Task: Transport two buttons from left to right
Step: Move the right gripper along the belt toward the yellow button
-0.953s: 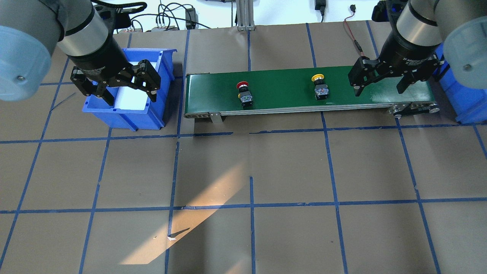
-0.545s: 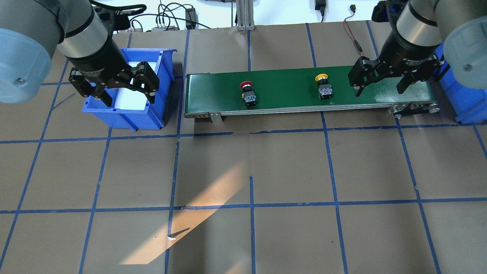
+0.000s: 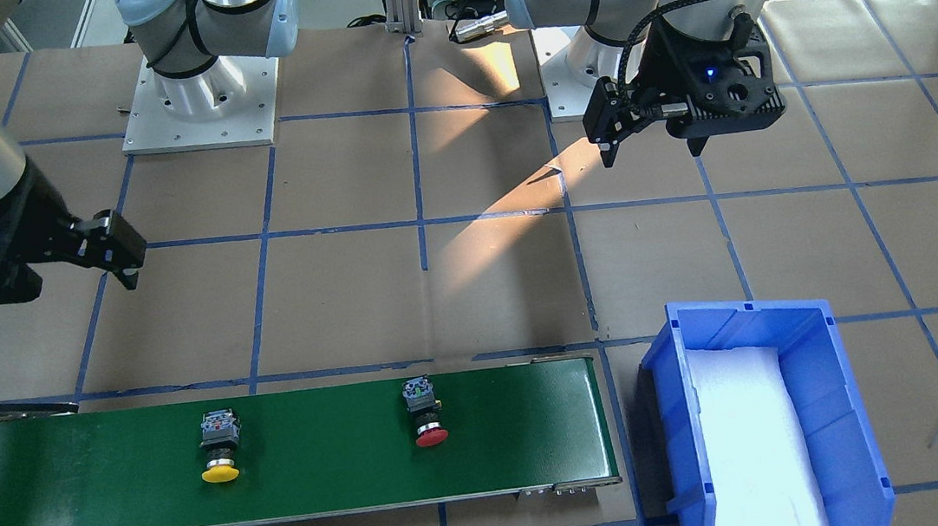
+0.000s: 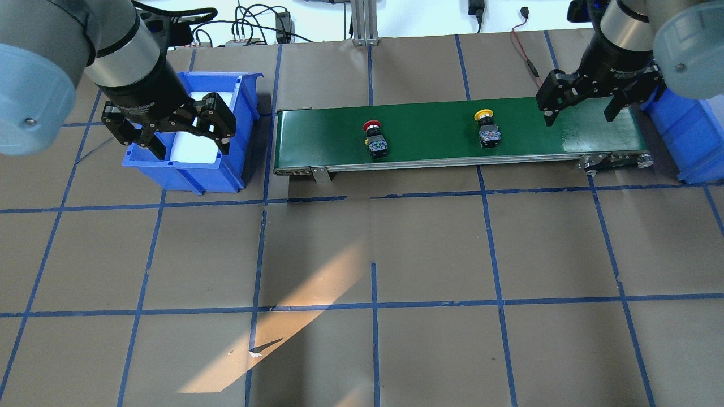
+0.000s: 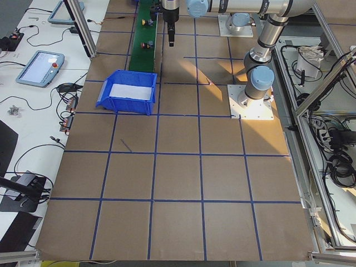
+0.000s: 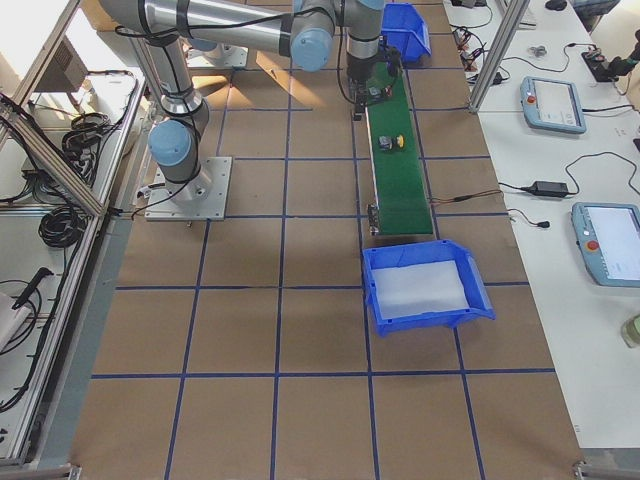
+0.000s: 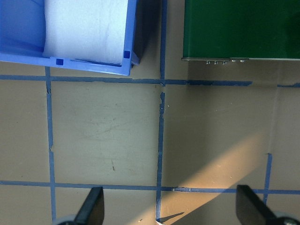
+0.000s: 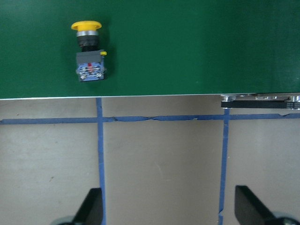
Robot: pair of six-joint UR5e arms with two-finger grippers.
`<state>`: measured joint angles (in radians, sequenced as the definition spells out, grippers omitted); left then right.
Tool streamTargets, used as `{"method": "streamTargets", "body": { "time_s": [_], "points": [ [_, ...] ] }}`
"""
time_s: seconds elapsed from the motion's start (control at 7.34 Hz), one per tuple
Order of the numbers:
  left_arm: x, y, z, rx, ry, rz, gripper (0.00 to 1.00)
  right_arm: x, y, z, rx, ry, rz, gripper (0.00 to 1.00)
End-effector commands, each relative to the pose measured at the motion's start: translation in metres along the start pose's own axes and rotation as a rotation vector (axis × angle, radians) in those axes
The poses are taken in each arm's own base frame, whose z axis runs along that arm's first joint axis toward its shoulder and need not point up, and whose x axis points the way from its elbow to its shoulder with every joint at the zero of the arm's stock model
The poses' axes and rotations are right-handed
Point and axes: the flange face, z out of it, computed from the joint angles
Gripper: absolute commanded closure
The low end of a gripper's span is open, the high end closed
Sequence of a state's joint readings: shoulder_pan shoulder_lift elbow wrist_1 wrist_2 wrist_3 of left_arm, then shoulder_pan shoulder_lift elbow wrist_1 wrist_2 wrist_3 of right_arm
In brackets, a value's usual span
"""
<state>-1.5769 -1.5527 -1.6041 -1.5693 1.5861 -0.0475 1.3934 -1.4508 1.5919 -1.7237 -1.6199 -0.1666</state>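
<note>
- The left arm (image 4: 116,53) comes in from the upper left of the overhead view, with its wrist pointing down.
- The left hand (image 4: 192,149) hangs with its two black fingers (image 4: 222,127) spread wide, gripping nothing.
- The right arm (image 4: 622,25) enters from the upper right corner, with its wrist angled downward.
- The right hand (image 4: 579,118) is also spread wide and empty, in the upper right of the frame.
- In each wrist view the fingertips (image 7: 91,208) sit at the lower left and lower right, far apart.
</note>
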Motion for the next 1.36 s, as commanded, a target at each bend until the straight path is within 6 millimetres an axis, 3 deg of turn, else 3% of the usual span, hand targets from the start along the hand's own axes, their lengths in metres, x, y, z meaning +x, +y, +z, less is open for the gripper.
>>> {"method": "streamTargets", "body": {
  "time_s": [0.0, 0.14, 0.27, 0.68, 1.09, 1.23],
  "points": [
    [0.000, 0.001, 0.000, 0.000, 0.000, 0.000, 0.00, 0.050, -0.040, 0.040, -0.028, 0.000, -0.003, 0.00],
    [0.000, 0.001, 0.000, 0.000, 0.000, 0.000, 0.00, 0.054, -0.057, 0.064, -0.006, 0.011, -0.008, 0.00],
    [0.000, 0.001, 0.000, 0.000, 0.000, 0.000, 0.00, 0.051, -0.058, 0.069, -0.008, 0.002, -0.010, 0.00],
    [0.000, 0.001, 0.000, 0.000, 0.000, 0.000, 0.00, 0.047, -0.066, 0.108, -0.061, -0.025, 0.000, 0.00],
    [0.000, 0.001, 0.001, -0.002, 0.000, 0.002, 0.00, 0.027, -0.076, 0.122, -0.032, -0.050, -0.055, 0.00],
    [0.000, 0.001, 0.001, -0.002, 0.000, 0.000, 0.00, 0.020, -0.081, 0.118, -0.010, -0.044, -0.118, 0.00]
  ]
}}
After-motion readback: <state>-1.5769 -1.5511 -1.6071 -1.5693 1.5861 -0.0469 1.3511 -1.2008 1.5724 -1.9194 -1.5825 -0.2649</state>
